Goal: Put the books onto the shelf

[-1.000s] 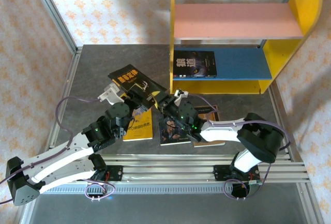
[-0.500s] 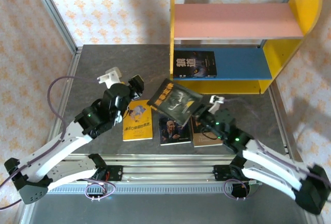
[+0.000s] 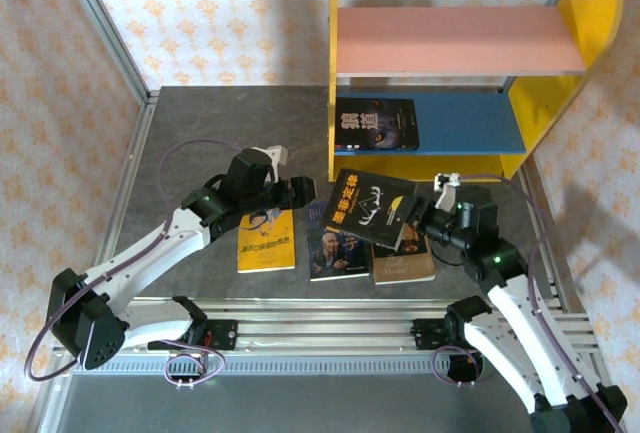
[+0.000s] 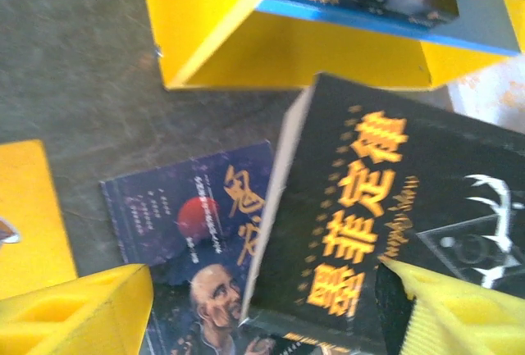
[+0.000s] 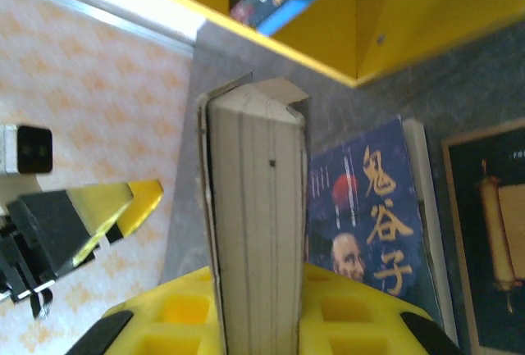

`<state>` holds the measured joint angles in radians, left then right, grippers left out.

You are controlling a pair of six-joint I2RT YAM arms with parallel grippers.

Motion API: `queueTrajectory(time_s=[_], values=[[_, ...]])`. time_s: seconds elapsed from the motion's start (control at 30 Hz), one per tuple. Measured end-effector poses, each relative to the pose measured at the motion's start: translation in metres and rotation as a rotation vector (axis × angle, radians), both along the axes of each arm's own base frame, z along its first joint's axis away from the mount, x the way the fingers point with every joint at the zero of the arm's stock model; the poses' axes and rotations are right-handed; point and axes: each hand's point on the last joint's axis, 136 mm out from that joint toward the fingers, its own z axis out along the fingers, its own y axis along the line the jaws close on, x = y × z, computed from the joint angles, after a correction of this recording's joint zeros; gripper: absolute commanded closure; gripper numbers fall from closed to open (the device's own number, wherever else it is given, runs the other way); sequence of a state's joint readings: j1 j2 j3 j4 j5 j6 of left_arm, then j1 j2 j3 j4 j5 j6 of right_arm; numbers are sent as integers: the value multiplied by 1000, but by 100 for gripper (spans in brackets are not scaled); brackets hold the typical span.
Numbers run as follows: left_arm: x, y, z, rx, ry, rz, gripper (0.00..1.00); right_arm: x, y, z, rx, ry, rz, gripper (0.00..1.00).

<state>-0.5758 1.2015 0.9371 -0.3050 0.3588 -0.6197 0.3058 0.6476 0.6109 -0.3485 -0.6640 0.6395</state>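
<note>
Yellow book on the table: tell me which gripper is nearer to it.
Left. The left gripper hangs open just past the yellow book's far right corner; the right gripper, shut on the black book, is further right, beyond the blue book.

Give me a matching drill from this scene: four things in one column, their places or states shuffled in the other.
A. black paperback with gold title
B. dark paperback with white title
C. bright yellow paperback
D. left gripper

1. flat on the grey table
2. open
3. on the shelf's blue lower board
4. clamped in the right gripper

Pairs: A-4, B-3, C-1, D-2.
</note>
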Motion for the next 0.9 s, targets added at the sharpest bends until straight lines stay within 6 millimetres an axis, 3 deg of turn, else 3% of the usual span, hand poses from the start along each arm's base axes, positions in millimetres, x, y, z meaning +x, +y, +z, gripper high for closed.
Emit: queueTrajectory(time_s=[0.1,0.37,0.9], values=[[-2,-10,-15,-48,40,-47,26,-4,7,-2,-13,24,66,82],[-10,-34,-49,-177,146,-127,25,-6,15,29,5,-62,155,82],[-15,-58,-53,-464,200,-169,24,12,21,26,104,-64,164,83]])
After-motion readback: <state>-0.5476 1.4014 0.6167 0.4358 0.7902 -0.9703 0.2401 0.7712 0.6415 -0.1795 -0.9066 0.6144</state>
